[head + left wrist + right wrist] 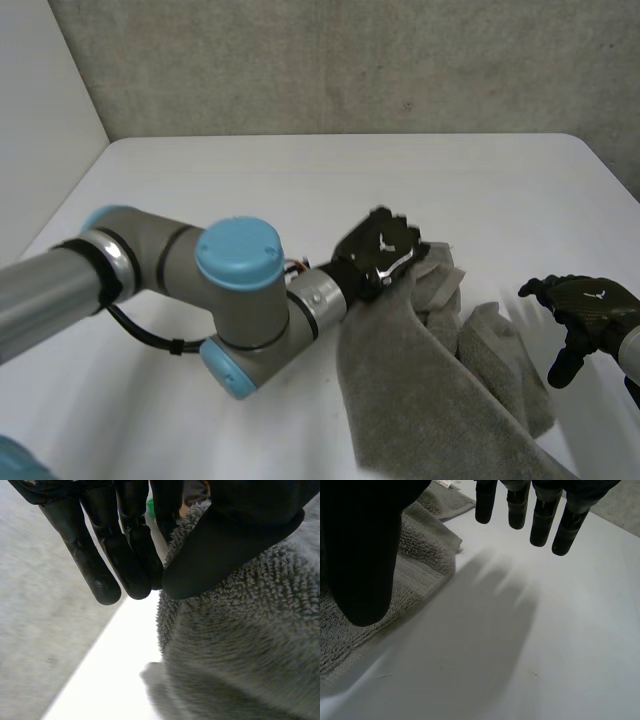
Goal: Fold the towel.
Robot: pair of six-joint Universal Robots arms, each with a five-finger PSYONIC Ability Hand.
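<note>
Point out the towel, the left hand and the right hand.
towel (420, 390): head view, its middle.
left hand (383, 250): head view, back of the hand.
right hand (587, 303): head view, back of the hand.

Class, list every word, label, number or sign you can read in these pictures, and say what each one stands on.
No text here can be read.
Back of the left hand: a small white mark, no letters legible.
Back of the right hand: the same kind of mark, also illegible.
The white tag at the towel edge: too small to read.
</note>
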